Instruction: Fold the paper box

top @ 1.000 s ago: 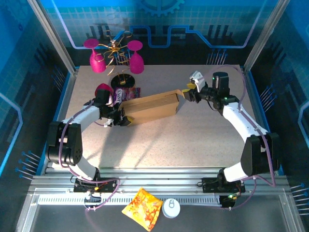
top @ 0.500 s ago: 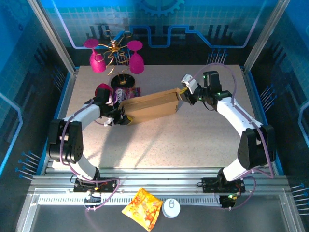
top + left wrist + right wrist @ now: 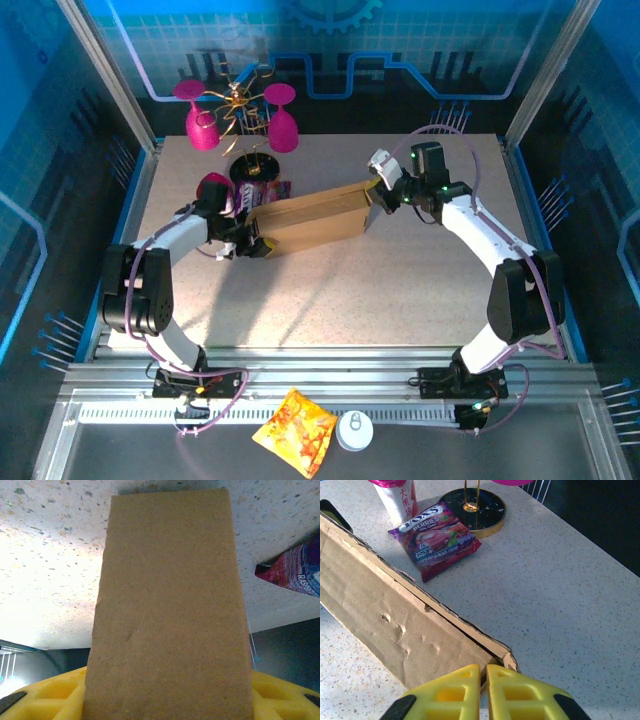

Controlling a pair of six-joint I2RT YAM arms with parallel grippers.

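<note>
Within the half-open jaws of the left gripper (image 3: 252, 246) the paper box (image 3: 310, 220) is held; the right gripper (image 3: 483, 671) is nearly closed at the corner before it. Being light, stiff cardboard, it is judged best pinched at flap edges.

Bright glare, soft shadows, sharp focus

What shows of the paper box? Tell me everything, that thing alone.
The paper box is plain brown corrugated cardboard, long and thin. It looks closed, with a gaping seam and a frayed edge along its far side and small dents in one face. It lies slantwise on the table, its right end farther back. The left gripper clamps its left end. The right gripper, fingers nearly together, sits at its right corner. A purple snack packet lies just behind it, apart.
</note>
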